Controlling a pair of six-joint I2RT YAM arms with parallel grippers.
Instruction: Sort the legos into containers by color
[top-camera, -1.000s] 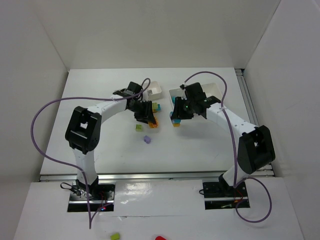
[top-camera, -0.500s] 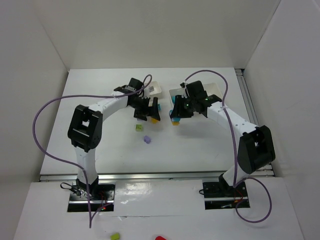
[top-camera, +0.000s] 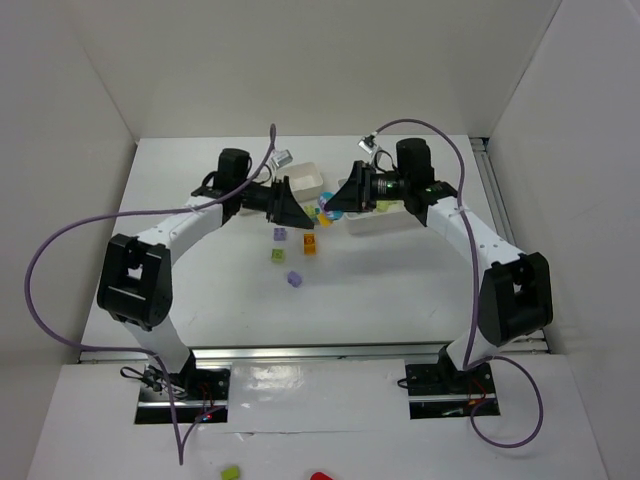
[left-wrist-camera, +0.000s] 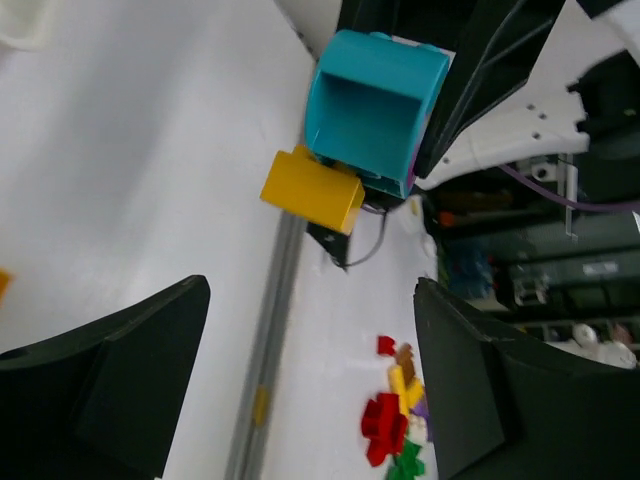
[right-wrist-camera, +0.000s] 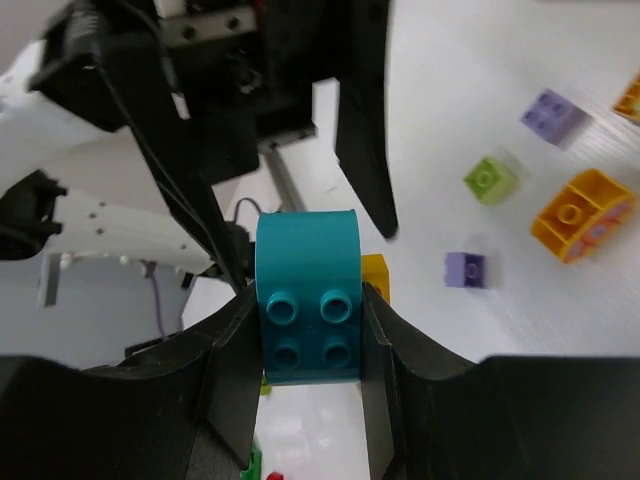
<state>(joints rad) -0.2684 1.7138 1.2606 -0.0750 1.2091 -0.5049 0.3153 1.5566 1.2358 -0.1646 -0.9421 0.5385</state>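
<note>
The right hand clamps a glossy teal brick by its smooth sides, studs towards its own camera. A yellow brick touches one lower edge. The left hand stands wide and empty, aimed straight at the teal brick's hollow underside (the two meet nose to nose, upper centre of the top view). A low-walled white tray lies just right of them, nearest the right hand, but a handover to the left hand looks likeliest.

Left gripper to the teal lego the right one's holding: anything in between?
Nothing visible. The left gripper is open, facing the teal lego across clear air. The right gripper is shut on it, and a yellow lego touches its edge.
</note>
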